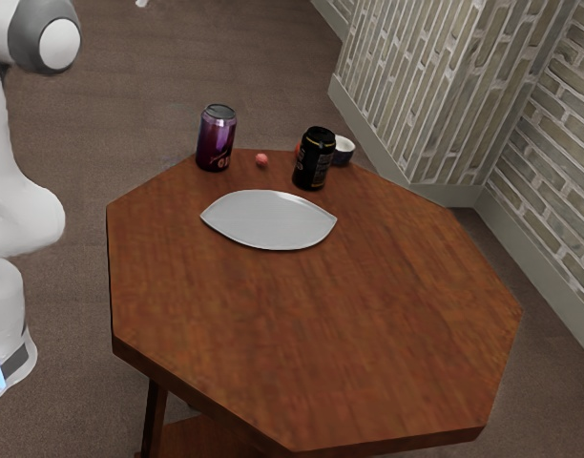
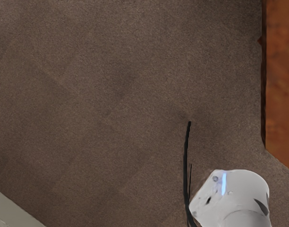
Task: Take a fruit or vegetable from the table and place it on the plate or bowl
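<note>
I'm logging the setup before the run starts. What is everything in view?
table: one, brown wood, eight-sided, middle of the exterior view
plate: one, grey, on the table's far half
fruit: one, small, red-pink, beyond the plate, between the two cans
purple can: one, upright, at the table's far edge
black can: one, upright, at the exterior view's right of the fruit
cup: one, dark with pale inside, behind the black can
wall: pale brick, exterior view's right
floor: brown carpet
arm: one, white, exterior view's left
base: white, on the floor beside the table
</note>
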`<state>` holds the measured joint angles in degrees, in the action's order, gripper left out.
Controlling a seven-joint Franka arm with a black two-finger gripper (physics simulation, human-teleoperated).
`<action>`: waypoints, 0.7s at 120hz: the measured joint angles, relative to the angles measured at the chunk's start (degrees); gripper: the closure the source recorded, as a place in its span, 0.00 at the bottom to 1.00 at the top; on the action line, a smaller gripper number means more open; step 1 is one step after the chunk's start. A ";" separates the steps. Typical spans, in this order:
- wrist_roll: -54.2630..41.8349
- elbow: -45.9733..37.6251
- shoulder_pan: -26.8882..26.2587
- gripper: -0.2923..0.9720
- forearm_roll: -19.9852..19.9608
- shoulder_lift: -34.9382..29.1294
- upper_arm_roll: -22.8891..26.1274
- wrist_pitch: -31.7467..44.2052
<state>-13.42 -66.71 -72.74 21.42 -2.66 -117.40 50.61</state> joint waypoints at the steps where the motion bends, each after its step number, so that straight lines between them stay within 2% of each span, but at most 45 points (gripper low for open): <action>1: -0.33 -0.07 0.81 0.25 0.18 -0.02 -0.12 0.75; 6: -1.92 -0.27 2.85 0.25 0.92 -0.06 -0.56 4.09; 11: -3.41 -0.37 2.03 0.25 1.42 -0.07 -0.76 6.80; 28: -7.75 -0.45 -8.71 0.25 2.26 0.16 -0.93 12.78; 34: -9.08 0.10 -10.95 0.25 2.42 0.49 -0.81 14.10; 42: -10.83 3.66 -5.01 0.25 2.55 3.38 5.11 15.52; 45: -11.32 2.65 -3.46 0.25 1.67 3.05 8.17 16.37; 50: -12.10 -1.08 -5.02 0.25 -1.81 0.52 11.01 18.71; 64: -14.03 -13.03 -9.09 0.25 -9.35 -4.27 13.51 24.88; 66: -14.25 -13.70 -10.18 0.25 -9.91 -6.20 13.69 25.51; 72: -14.78 -13.62 -13.30 0.25 -9.57 -17.36 15.58 27.19; 78: -15.05 -13.74 -14.97 0.25 -6.61 -27.03 18.34 28.49; 84: -15.25 -14.15 -15.66 0.25 -2.61 -33.50 21.59 29.45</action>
<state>-28.67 -80.86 -88.40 18.81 -36.17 -95.82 80.06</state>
